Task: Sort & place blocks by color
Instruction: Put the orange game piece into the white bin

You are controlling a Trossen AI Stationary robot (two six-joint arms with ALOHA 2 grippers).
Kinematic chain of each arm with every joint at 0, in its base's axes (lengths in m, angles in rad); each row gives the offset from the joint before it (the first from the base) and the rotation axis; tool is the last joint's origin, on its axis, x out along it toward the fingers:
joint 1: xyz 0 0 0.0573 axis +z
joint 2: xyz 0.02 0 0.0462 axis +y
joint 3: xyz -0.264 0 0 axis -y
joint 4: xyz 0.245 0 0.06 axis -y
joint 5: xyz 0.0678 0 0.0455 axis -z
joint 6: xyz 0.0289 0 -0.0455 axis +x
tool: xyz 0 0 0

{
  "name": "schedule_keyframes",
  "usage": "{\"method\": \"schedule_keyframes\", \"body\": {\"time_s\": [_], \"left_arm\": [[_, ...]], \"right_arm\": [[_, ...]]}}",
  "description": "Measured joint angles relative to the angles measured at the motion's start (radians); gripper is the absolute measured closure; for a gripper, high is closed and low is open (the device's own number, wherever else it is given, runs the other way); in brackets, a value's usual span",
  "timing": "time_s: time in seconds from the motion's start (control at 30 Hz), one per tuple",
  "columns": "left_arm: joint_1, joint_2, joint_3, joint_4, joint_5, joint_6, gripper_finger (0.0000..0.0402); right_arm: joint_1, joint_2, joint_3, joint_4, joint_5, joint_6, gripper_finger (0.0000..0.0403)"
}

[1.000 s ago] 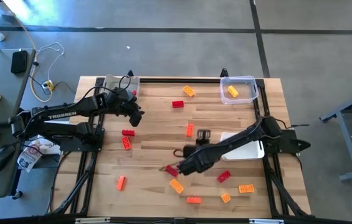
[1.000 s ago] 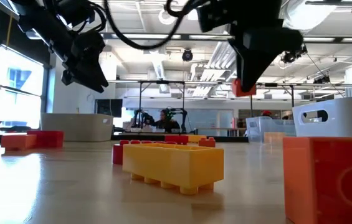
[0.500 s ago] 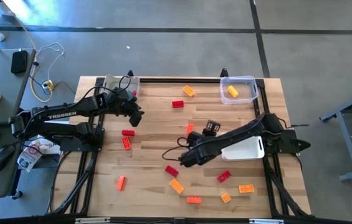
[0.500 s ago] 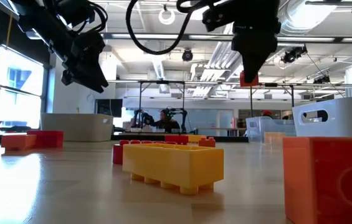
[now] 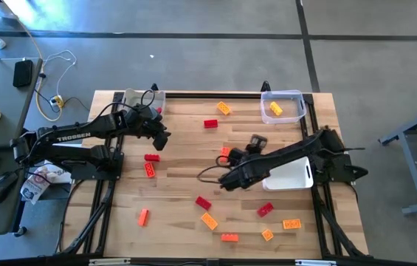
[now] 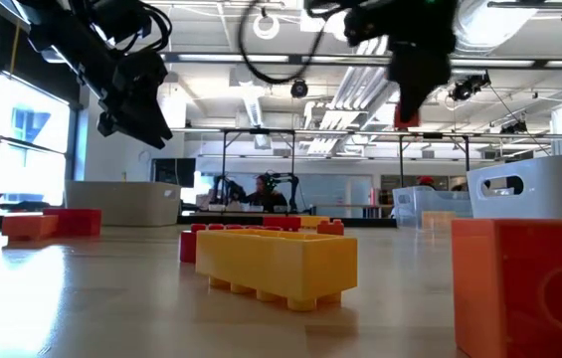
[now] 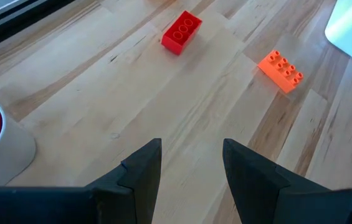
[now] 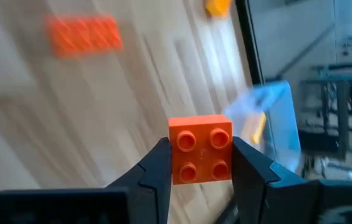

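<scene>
Between the fingers (image 8: pixel 157 168) of the right gripper (image 8: pixel 200 165) a small orange block (image 8: pixel 200 157) is clamped, studs toward the camera, above the middle of the table (image 5: pixel 178 185). A white bin (image 5: pixel 291 175) lies just beside that arm. Other blocks are scattered over the wood; one yellow-orange block (image 5: pixel 275 109) lies in the clear bin (image 5: pixel 297 96). Near the far-left bin (image 5: pixel 131 96), the left gripper (image 7: pixel 191 158) is held partly open and empty, above bare wood.

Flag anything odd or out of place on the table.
Nothing stands out. Loose blocks lie scattered flat on the table, unsorted. The right claw holds an orange block squarely; the left claw is open.
</scene>
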Motion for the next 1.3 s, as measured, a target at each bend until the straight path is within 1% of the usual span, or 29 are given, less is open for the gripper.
{"method": "schedule_keyframes", "body": {"time_s": [0.07,0.27,0.47,0.63,0.8,1.03,1.3], "left_arm": [[0.0,0.0,0.0,0.0,0.0,0.0,0.0245],[0.0,0.0,0.0,0.0,0.0,0.0,0.0245],[0.0,0.0,0.0,0.002,-0.003,0.0,0.0245],[0.0,0.0,0.0,0.002,-0.003,0.0,0.0245],[0.0,0.0,0.0,0.003,-0.003,0.0,0.0245],[0.0,0.0,0.0,0.005,-0.003,0.0,0.0245],[0.0,0.0,0.0,0.008,-0.004,0.0,0.0245]], "right_arm": [[0.0,-0.054,-0.073,0.002,-0.007,0.046,0.0301],[0.011,-0.226,-0.236,0.002,-0.108,0.21,0.0301],[0.029,-0.37,-0.356,0.038,-0.247,0.368,0.0301],[0.029,-0.456,-0.48,0.135,-0.371,0.448,0.0301],[0.029,-0.501,-0.592,0.295,-0.454,0.457,0.0301],[0.028,-0.51,-0.7,0.456,-0.534,0.456,0.0301],[0.0,-0.51,-0.789,0.559,-0.604,0.465,0.0301]]}}
